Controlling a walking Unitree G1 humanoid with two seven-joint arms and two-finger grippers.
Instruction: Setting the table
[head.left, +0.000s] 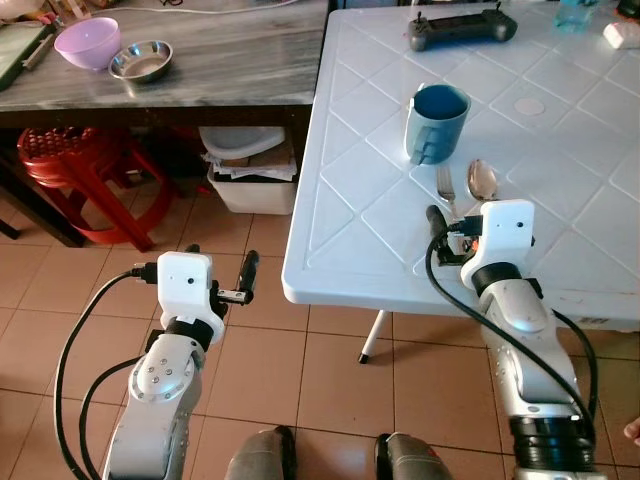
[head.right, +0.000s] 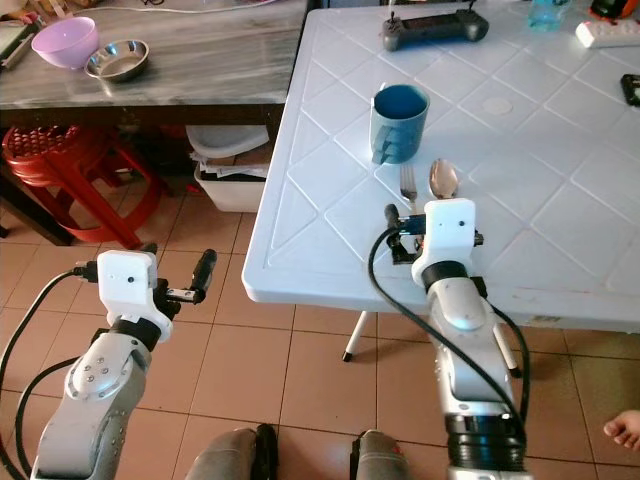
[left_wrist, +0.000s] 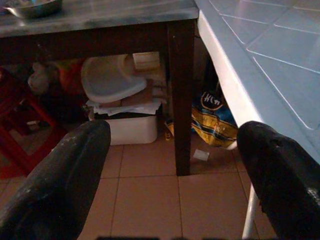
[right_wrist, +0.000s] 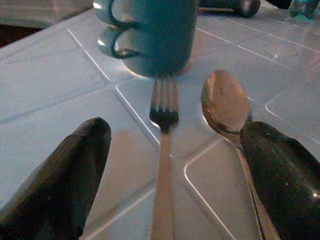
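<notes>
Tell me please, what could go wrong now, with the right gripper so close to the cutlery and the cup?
1. The right gripper is open around the fork, and the spoon lies right beside one finger. Closing may pinch or push the spoon too.
2. The blue mug stands just beyond the fork's tines; a forward push could knock it.
3. The left gripper hovers open over the floor by the white table edge and might bump it when raised.

A yellow and dark bag (left_wrist: 214, 120), under the white table's edge at the centre of the left wrist view, carries a round dark emblem with pale lettering too blurred to make out; no other text can be read anywhere
</notes>
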